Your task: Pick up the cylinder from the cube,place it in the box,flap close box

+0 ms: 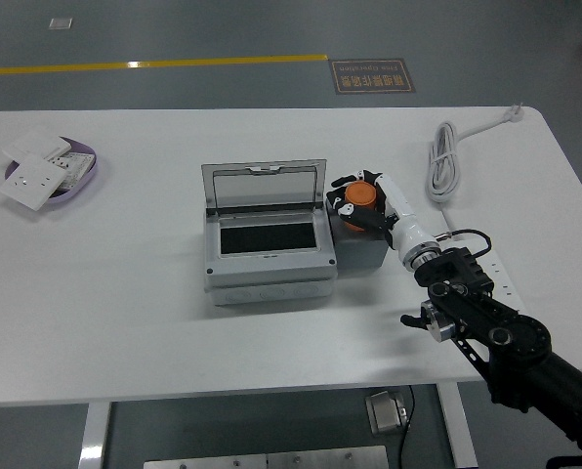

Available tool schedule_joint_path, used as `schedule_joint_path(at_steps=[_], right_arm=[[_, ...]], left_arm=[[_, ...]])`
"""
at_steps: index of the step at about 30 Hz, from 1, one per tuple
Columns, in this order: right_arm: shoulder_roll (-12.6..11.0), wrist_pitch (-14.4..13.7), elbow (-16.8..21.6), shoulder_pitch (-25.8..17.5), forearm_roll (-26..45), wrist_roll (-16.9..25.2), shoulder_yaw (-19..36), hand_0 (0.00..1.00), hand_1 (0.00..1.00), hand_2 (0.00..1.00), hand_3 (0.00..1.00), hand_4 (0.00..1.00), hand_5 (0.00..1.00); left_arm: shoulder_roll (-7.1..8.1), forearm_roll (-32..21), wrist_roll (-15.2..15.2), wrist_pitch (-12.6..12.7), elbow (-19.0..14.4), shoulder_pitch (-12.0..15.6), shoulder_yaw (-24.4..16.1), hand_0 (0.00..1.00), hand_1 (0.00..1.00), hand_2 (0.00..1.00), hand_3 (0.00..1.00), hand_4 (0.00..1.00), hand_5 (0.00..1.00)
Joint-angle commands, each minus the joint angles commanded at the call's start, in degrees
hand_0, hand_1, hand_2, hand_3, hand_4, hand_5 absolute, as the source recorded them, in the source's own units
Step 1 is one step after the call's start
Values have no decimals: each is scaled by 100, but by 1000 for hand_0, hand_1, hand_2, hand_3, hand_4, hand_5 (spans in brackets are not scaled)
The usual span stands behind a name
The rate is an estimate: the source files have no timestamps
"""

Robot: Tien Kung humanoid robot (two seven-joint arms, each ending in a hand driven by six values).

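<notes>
Item: desk (125,322), white, one working arm.

Right hand (369,200): enters from the desk's near right corner; mostly black fingers (400,207) curled about the orange cylinder (357,193), gripping it. Left hand: not in view.

Cylinder: sits atop the dark cube (361,244), right of desk centre; whether it has left the cube's top cannot be told.

Box (267,252): grey, at desk centre, touching or just beside the cube's left face; flap (264,186) stands raised along its far side, dark opening exposed.

Also present: tray (88,166) with white plates at the far left corner; coiled cable (443,161) and power strip (496,269) toward the right edge.

Risks, as judged:
- A shallow hold could let the cylinder slip during lifting.
- Carrying it low leftward could catch the box rim or shove the cube.
- The wrist could snag the cable.
</notes>
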Motion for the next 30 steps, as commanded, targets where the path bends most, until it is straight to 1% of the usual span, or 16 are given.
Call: schedule_joint_path(at_steps=[3,4,8,9,12,14,15,20,21,25,27,28,30], right_arm=[[-9,-21,16,-3,5,-8,4,576,500,430,432,37,2],[-17,-26,29,-5,13,-11,12,493,458,396,387,2,2],[-55,-7,106,-27,100,1,66,493,458,396,387,2,2],[-70,3,140,-40,137,12,91,460,444,398,344,2,2],[-122,34,278,-84,253,50,180,460,444,398,344,2,2],[-181,52,437,-115,364,86,252,460,444,398,344,2,2],[-212,56,528,-131,409,98,284,453,429,391,293,2,2],[-431,-61,1129,-251,447,25,323,453,429,391,293,2,2],[-471,-96,1251,-271,410,-14,300,471,438,397,284,2,2],[-574,-365,1836,-275,-55,-406,15,471,438,397,284,2,2],[-563,-454,2084,-207,-334,-627,-178,471,438,397,284,2,2],[-546,-497,2220,-150,-504,-759,-296,452,409,385,265,2,2],[-503,-561,2467,-23,-826,-1015,-524,452,409,385,265,2,2]], left_arm=[[1,11,-1,1,-1,-1,-10,569,616,582,604,717,222],[1,13,-1,2,-1,-2,-13,569,616,583,605,718,220],[1,26,-2,4,-1,-2,-24,569,616,583,605,718,220],[0,29,-3,5,-1,-1,-26,568,616,584,608,721,225],[-6,24,-3,7,2,4,-11,568,616,584,608,721,225],[-13,17,-3,9,5,14,3,568,616,584,608,721,225],[-16,14,-3,9,6,18,10,569,616,584,607,721,226],[-29,-18,-5,12,15,36,46,569,616,584,607,721,226],[-31,-24,-5,12,17,39,51,569,616,587,611,730,234],[-43,-79,-5,13,29,53,102,569,616,587,611,730,234],[-49,-97,-6,14,33,61,118,569,616,587,611,730,234],[-53,-105,-6,14,34,65,125,569,616,588,612,732,240],[-58,-120,-7,14,37,72,140,569,616,588,612,732,240]])
